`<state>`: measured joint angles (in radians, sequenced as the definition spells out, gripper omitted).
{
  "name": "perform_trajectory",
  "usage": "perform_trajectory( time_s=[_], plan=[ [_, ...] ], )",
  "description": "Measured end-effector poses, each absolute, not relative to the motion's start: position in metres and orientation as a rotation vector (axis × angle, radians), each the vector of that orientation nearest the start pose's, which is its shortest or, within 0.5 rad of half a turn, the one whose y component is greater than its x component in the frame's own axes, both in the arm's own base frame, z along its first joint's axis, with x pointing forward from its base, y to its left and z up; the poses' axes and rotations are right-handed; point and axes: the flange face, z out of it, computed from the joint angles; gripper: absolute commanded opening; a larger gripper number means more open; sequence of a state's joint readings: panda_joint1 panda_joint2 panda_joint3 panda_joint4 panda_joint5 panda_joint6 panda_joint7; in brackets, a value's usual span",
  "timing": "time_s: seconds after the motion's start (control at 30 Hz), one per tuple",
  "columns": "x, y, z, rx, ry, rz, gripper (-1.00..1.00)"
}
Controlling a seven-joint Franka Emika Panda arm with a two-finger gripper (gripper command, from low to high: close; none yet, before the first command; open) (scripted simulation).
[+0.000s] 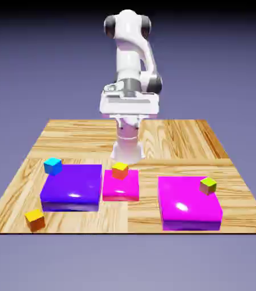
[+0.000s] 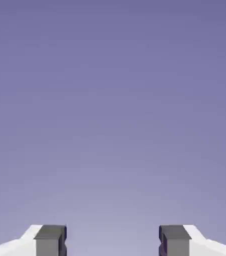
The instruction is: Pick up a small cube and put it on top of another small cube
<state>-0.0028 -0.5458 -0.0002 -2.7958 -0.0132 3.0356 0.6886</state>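
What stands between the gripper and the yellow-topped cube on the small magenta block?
Nothing visible. The open, empty gripper hangs high above the table; the yellow-topped cube sits exposed atop the small magenta block.

Hand view: only backdrop; the fingers (image 2: 50,240) cut off by the bottom edge, tips alone showing. No cube or worktop in that view.
Exterior view: fingers show small just below the hand's white body. Robot base partly hidden behind the arm. Worktop (image 1: 170,136) front edge meets the backdrop; underside unseen.
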Motion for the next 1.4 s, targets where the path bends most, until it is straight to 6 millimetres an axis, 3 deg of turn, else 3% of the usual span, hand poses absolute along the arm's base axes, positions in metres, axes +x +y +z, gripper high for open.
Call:
perform_trajectory(
  time_s=[0.37, 0.77, 1.07, 1.4],
  plan=[
    [0.443, -0.052, 0.423, -2.975, 0.334, -1.062, 0.0],
    [0.481, -0.125, 0.37, -3.269, -0.446, -0.858, 0.0],
    [0.496, -0.184, 0.32, -3.278, -1.097, -0.587, 0.0],
    [0.498, -0.251, 0.256, -3.033, -1.789, -0.24, 0.0]
  ],
)
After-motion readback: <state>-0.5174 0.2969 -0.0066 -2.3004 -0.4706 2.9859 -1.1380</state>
